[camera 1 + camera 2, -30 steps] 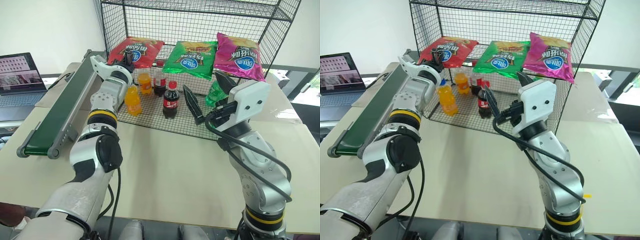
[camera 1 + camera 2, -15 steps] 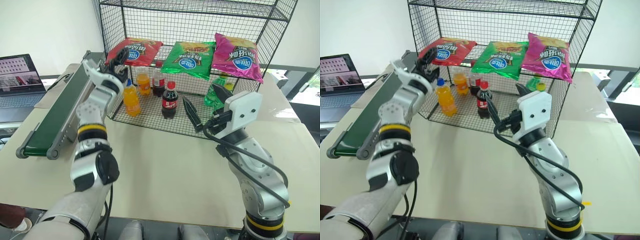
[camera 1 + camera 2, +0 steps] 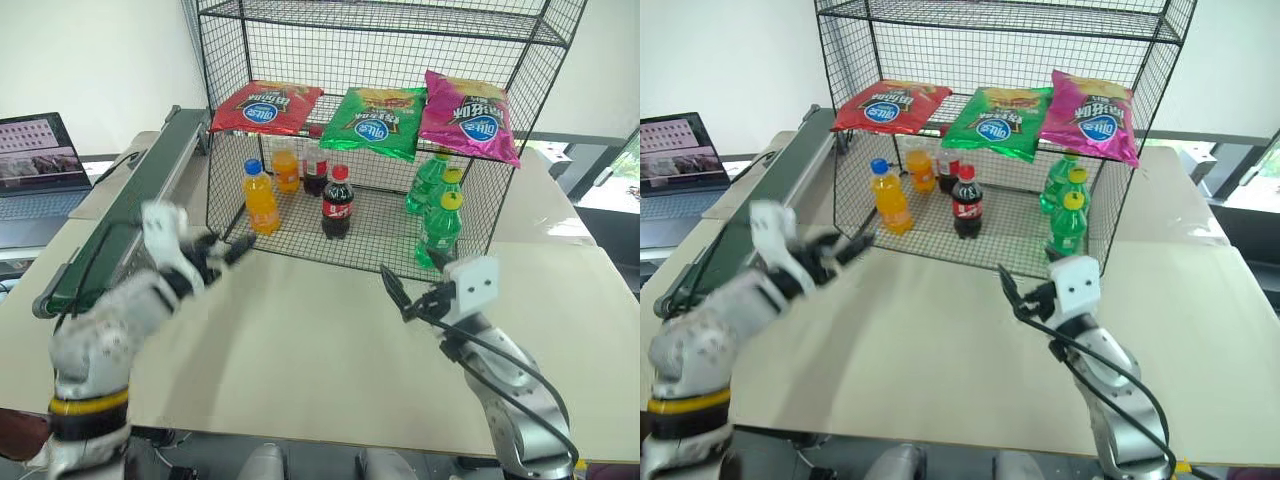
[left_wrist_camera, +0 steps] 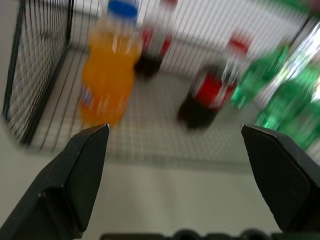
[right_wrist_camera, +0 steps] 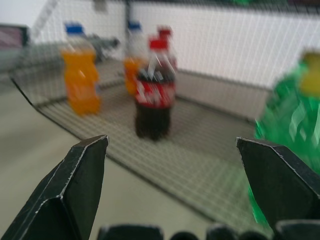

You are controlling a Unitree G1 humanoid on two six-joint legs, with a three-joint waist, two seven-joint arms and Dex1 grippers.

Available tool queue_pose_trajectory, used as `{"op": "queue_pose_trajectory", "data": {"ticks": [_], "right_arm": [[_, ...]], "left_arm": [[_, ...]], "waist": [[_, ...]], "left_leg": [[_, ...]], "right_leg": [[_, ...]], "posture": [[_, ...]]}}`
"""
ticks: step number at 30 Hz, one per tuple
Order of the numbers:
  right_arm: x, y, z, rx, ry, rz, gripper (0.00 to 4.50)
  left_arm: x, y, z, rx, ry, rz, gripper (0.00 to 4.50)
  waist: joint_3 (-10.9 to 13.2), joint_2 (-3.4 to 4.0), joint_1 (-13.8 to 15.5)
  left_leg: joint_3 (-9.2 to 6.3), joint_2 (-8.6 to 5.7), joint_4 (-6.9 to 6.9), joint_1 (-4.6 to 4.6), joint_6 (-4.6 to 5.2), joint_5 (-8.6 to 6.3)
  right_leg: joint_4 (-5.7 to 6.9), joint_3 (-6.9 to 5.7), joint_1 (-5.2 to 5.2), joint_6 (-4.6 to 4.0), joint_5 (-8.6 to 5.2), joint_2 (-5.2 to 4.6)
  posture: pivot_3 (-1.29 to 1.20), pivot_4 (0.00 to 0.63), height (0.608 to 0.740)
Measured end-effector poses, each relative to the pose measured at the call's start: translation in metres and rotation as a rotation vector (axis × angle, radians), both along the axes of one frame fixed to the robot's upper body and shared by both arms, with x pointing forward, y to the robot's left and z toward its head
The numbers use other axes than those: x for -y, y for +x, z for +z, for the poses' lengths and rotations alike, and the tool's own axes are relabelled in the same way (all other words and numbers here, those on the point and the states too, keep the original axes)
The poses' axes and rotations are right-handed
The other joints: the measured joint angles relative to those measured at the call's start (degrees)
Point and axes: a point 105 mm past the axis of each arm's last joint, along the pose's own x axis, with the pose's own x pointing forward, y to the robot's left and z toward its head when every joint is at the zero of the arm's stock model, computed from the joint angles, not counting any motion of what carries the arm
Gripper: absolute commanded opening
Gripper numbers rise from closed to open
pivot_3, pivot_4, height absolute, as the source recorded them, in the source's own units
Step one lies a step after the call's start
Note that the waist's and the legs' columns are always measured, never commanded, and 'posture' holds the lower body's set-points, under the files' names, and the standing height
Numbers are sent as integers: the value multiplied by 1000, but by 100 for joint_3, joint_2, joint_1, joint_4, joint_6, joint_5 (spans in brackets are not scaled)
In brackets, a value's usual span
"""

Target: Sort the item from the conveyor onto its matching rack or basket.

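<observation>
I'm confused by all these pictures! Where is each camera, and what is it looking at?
Head views (left and right eye): up on the head, looking forward and down at the table, the black wire rack and the conveyor; both arms show, with the left gripper and the right gripper.
Left wrist view: on the left wrist, looking between its two open fingers at the rack's bottom tier.
Right wrist view: on the right wrist, looking between open fingers at that tier.
Shared: both wrist views show the orange bottle and the cola bottle.

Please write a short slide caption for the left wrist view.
Open left gripper faces orange bottle and cola bottle in the rack.
</observation>
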Motion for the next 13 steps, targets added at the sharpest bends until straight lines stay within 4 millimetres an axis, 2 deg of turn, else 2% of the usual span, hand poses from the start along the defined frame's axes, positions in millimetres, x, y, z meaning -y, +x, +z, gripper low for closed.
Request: {"op": "queue_pose_trajectory", "data": {"ticks": [3,5,9,13], "right_arm": [[2,-1,-11,-19,15,-42,4500],[-1,-1,-12,-11,19,-44,4500],[4,0,-18,2,6,-84,4500],[12,2,-24,1,18,-130,4500]], "left_arm": [[0,2,-33,47,126,35,4476],[2,6,-40,94,152,59,4476],[10,17,-37,171,162,57,4476],[19,23,-29,216,136,24,4476]], "waist": [[3,-2,61],[2,-2,66],[-12,-3,68],[-26,12,61]], "left_leg": [[-4,5,1,-13,0,1],[-1,8,2,-17,0,1],[-1,5,10,-67,8,-3],[-2,4,15,-74,14,-6]], "right_leg": [[-17,-4,-16,1,-3,4],[-35,-3,-28,16,-8,5],[-40,-4,-36,11,14,4],[-35,-5,-39,12,16,5]], "posture": [[0,150,738],[0,150,738],[0,150,738],[0,150,738]]}}
